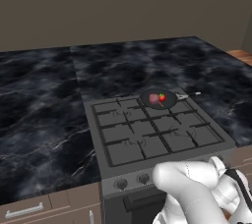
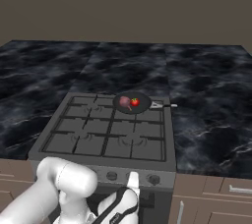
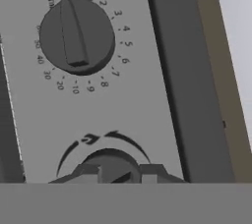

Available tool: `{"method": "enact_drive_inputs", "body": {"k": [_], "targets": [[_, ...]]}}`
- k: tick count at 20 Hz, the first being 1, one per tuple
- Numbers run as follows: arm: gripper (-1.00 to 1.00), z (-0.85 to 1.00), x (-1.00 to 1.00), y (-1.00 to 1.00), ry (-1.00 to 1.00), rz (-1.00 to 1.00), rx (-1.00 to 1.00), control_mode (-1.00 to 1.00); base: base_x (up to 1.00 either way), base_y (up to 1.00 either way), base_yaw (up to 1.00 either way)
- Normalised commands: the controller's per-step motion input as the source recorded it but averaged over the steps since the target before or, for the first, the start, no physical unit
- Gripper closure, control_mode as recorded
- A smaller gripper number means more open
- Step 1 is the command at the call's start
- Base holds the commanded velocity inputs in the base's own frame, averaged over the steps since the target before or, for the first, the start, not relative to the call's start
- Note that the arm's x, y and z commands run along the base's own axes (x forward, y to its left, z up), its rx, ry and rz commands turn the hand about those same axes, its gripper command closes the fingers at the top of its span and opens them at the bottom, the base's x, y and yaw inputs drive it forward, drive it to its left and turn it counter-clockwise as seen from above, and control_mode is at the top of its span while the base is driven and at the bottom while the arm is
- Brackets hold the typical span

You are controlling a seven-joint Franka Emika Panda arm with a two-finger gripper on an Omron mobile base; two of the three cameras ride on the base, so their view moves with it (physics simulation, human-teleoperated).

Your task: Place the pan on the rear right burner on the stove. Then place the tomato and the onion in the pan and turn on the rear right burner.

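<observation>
Black pan (image 1: 158, 99) sits on the stove's (image 1: 147, 132) rear right burner, tomato (image 1: 162, 98) and onion (image 1: 154, 98) inside; gripper (image 3: 120, 175) is clamped on a front knob (image 3: 114, 165) directly ahead of it, presumably that burner's control, ready for turning

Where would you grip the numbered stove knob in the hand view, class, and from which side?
Grip the raised ridge across the numbered knob, one finger on each flat side, coming straight at the stove's front panel. The round rim gives little to turn against. The hand is already shut on the knob below.
</observation>
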Motion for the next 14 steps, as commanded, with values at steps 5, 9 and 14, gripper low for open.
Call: {"method": "enact_drive_inputs", "body": {"k": [5,9,14], "targets": [[1.00,0.00,0.11,0.00,-0.08,0.11,-0.27,-1.00,0.00,0.00,0.00],[1.00,0.00,0.08,0.00,-0.08,0.11,-0.28,-1.00,0.00,0.00,0.00],[1.00,0.00,0.06,0.00,-0.09,0.10,-0.28,-1.00,0.00,0.00,0.00]]}}
